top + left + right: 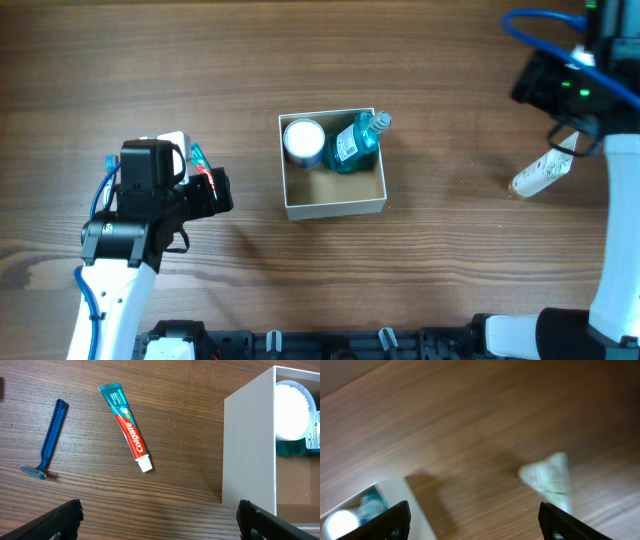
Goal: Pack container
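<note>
Sitting at the centre of the table (450, 290), the container (334, 207) held a blue bottle (355, 145) and a white-lidded jar (303, 140) along its far wall, its near half bare. The left gripper (159, 520), jaws spread wide and empty, hung to its left, the nearer arm to a toothpaste tube (129, 432) marked "Colgate". The tube lay slantwise ahead of the jaws, cap end nearest them, a blue razor (49, 440) farther left. The right gripper (475, 520), likewise open and empty, hovered near a white tube (540, 173), its print unreadable.
</note>
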Robot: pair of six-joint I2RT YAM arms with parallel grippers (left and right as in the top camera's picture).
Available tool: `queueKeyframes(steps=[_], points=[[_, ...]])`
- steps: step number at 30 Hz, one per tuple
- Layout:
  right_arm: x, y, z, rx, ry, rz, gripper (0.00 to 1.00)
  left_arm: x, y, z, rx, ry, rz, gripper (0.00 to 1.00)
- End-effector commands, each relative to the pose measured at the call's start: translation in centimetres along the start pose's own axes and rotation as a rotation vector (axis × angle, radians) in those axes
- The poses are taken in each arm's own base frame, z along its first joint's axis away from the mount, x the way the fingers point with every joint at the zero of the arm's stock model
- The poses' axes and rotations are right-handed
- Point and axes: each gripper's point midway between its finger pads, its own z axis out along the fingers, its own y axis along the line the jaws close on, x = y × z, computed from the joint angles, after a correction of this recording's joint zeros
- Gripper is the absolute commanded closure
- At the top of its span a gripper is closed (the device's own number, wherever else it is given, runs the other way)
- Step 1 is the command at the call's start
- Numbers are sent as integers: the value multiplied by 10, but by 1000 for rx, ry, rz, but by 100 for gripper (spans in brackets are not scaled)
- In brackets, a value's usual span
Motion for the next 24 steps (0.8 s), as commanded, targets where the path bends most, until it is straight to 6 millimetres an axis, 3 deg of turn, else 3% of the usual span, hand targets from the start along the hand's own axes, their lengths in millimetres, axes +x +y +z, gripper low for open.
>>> queueKeyframes(steps=[1, 9, 12, 15, 16, 19, 22, 24], points=[[1, -9, 3, -13, 28, -15, 17, -8, 0, -4, -8, -22, -6, 0], [5, -8, 3, -17, 44, -20, 17, -8, 0, -4, -8, -22, -6, 0], [18, 25, 0, -187, 95, -166, 24, -8, 0, -4, -8, -22, -6, 0], [35, 42, 10, -191, 134, -244, 42, -8, 0, -4, -8, -22, -6, 0], [41, 49, 17, -194, 147, -260, 43, -8, 0, -4, -8, -22, -6, 0], [58, 67, 36, -227, 185, -288, 40, -8, 0, -4, -8, -22, -6, 0], [93, 106, 54, -371, 258, -381, 26, -8, -1, -4, -8, -23, -6, 0], [109, 125, 61, -423, 265, -440, 23, -8, 0, -4, -8, -22, -6, 0]])
